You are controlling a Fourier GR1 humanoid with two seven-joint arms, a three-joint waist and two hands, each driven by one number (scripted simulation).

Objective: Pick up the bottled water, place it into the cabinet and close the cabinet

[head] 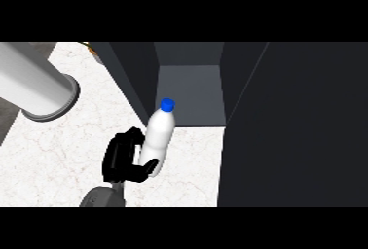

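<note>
White plastic bottled water w/ a blue cap sits near mid-frame, gripped by the left robot hand; black fingers curl round the lower part of the body from the left, so the base is hidden; the bottle leans, cap pointing up and slightly right toward the cabinet; the cap end overlaps the front edge of the cabinet's grey floor in this view, while most of the body shows over the worktop in front of the opening; can't tell whether the bottle is lifted or touching the worktop.

Grey forearm comes in from the lower edge, left of centre, just below the hand.

The cabinet is dark grey to black and stands open; its inside is a lighter grey recess w/ dark walls either side; a big dark panel fills the right part of the view, from the recess edge down to the bottom; could be the cabinet's door or its side, can't tell which.

The worktop is white, marble-look w/ faint veins, showing left of and in front of the cabinet; a pale grey cylinder w/ a darker collar at its end lies across the upper-left corner, well apart from the bottle; can't tell what it is.
</note>
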